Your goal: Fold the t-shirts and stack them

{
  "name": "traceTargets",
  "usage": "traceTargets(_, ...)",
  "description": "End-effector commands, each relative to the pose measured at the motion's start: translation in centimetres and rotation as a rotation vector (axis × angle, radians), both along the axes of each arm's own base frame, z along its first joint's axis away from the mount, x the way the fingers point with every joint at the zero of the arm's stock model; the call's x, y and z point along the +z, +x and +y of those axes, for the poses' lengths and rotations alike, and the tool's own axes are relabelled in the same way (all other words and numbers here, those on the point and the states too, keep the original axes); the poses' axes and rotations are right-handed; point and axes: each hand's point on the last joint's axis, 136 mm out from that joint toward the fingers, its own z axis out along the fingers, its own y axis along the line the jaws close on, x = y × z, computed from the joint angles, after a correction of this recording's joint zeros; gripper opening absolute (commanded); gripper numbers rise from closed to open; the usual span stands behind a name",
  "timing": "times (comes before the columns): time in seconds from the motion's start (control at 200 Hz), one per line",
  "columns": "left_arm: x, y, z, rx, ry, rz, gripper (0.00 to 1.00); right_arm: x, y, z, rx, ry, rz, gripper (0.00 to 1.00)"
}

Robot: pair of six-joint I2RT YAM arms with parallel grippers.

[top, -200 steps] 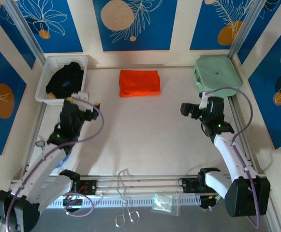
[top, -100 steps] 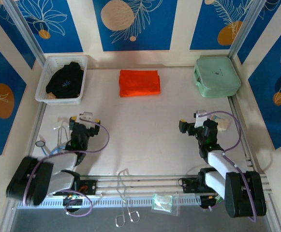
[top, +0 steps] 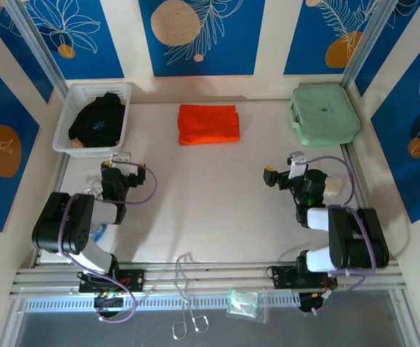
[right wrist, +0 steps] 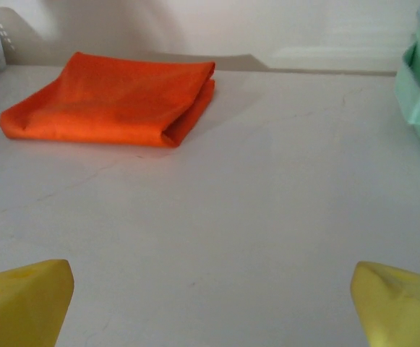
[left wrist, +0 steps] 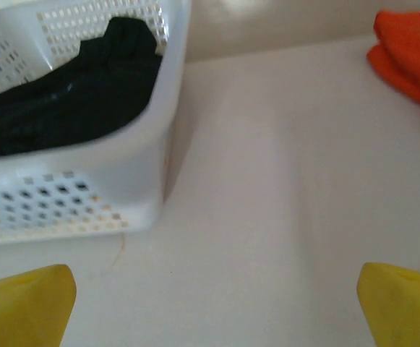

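Lab robot cell: aluminium frame [top: 231,275], printed panels [top: 195,36]

Folded orange t-shirt [right wrist: 112,97] flat on table [right wrist: 267,217].

Far-left corner of table [top: 210,206]: basket [top: 87,151], bundled garment [top: 97,119] lying inside. Right of basket, along far edge near middle: folded t-shirt [top: 208,123], flat on table, apart from basket. Far-right corner: hard case [top: 324,114], well apart from t-shirt. Just before basket's front wall: left gripper [top: 121,159]. Before case, on right side: right gripper [top: 282,168]. From right wrist: t-shirt ahead to left, case at right edge.
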Motion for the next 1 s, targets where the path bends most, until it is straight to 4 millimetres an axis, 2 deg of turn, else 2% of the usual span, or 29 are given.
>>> traceTargets(0.0, -1.0, -0.2, -0.8, -0.051, -0.066, 0.051, 1.00, -0.2, 0.6, -0.4, -0.010, 0.033, 0.032, 0.99)
traceTargets(0.08, -0.8, -0.2, -0.8, -0.053, -0.065, 0.045, 0.99, -0.4, 2.9, -1.1, -0.054, 0.068, 0.089, 0.99)
traceTargets(0.13, -0.9, -0.2, -0.8, -0.051, -0.061, 0.041, 0.99, -1.0, 2.8, -1.5, -0.096, 0.029, 0.137, 0.99)
traceTargets(0.18, -0.9, -0.2, -0.8, -0.052, -0.063, 0.044, 0.99, -0.8, 3.1, -1.6, -0.111, 0.029, 0.109, 0.99)
traceTargets(0.996, -0.9, -0.1, -1.6, -0.098, -0.060, 0.054, 0.99, -0.9, 3.0, -1.6, -0.113, 0.021, 0.123, 0.99)
